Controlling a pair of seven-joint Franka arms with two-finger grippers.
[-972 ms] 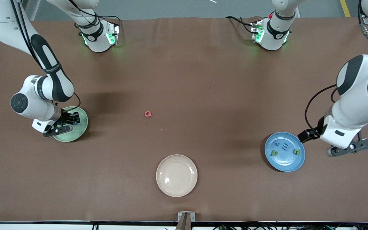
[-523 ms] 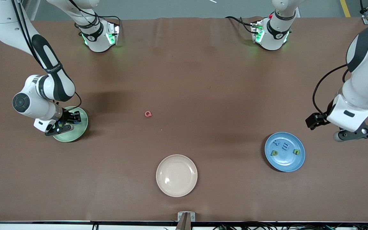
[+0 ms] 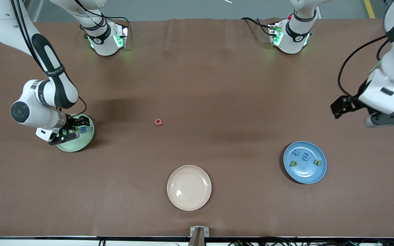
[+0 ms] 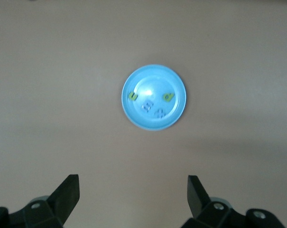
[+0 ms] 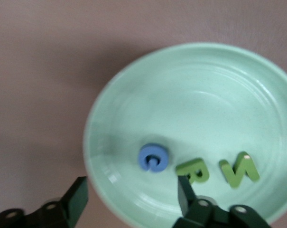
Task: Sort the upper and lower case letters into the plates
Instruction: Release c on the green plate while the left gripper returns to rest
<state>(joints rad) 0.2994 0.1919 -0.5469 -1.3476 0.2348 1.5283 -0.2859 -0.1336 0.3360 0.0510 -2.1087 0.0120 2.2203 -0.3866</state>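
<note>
The mint plate (image 3: pixel 80 141) sits at the right arm's end of the table, holding a blue G (image 5: pixel 153 157) and two green letters; the blue plate (image 3: pixel 320 171), at the left arm's end, carries four; right gripper (image 3: pixel 73 129), clamped a few seconds ago, now hangs released over the mint plate; left gripper (image 4: pixel 133 199), spread and empty, has lifted away from the blue plate

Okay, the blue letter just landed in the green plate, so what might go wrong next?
1. The right pincer hangs open low over the green plate, right by the blue letter; lifting away carelessly might nudge it or the green letters beside it.
2. The red Q lies alone on the table, small and flat, so a grasp may slip.
3. The cream plate sits nearer the Q than the blue plate; a misdrop there seems possible.
</note>
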